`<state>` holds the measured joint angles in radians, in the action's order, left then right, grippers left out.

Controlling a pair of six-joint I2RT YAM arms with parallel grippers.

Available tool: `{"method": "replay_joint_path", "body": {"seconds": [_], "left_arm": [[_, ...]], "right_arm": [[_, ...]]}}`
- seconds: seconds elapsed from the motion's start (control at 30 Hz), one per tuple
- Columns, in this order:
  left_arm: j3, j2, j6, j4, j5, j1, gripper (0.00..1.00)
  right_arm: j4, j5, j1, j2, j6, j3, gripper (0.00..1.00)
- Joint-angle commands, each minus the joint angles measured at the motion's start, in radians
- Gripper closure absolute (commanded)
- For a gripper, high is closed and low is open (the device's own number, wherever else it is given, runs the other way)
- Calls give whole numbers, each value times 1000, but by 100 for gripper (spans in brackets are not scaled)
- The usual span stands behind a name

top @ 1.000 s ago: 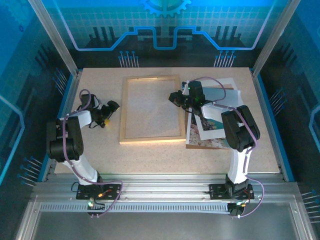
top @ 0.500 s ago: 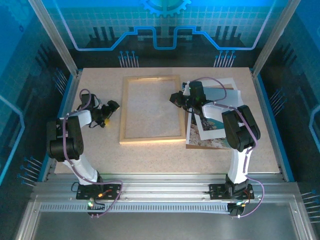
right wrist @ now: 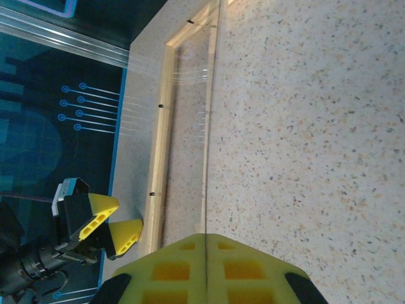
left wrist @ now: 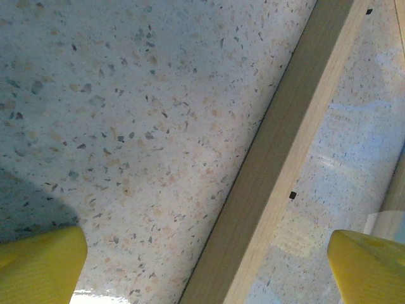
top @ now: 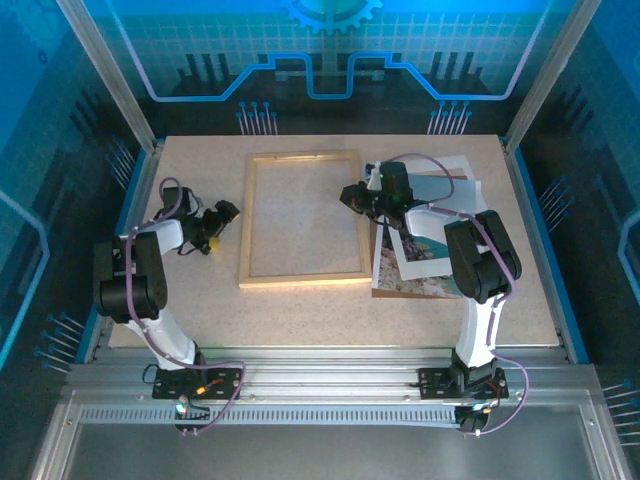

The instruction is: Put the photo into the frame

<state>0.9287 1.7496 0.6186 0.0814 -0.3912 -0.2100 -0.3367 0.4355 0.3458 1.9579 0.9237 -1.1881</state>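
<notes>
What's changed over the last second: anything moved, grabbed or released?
Nothing has visibly changed. The right gripper stays shut at the right rail of the frame, and the left gripper stays open near the frame's left rail.

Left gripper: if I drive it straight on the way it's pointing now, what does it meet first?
Probably the wooden rail of the frame, which runs between the fingers of the open left gripper in the left wrist view. Depth is unclear; a finger might touch the table beside it first.
</notes>
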Motion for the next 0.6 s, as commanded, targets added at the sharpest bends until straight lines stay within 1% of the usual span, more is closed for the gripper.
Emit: {"method": "replay_joint_path", "body": {"seconds": [0.0,0.27,0.47,0.53,0.57], "left_arm": [[32,14,-29,29,-30,9,1],[38,23,-29,29,-35,11,1],[39,23,-30,31,-37,12,1],[40,23,-33,32,-37,12,1],[39,25,-32,32,-36,12,1]], "right_arm": [[-94,10,-2,-3,10,23,100],[-194,-8,11,20,75,68,100],[-195,1,22,39,87,55,100],[-191,-2,23,38,87,54,98],[-189,-3,22,38,87,54,95]]}}
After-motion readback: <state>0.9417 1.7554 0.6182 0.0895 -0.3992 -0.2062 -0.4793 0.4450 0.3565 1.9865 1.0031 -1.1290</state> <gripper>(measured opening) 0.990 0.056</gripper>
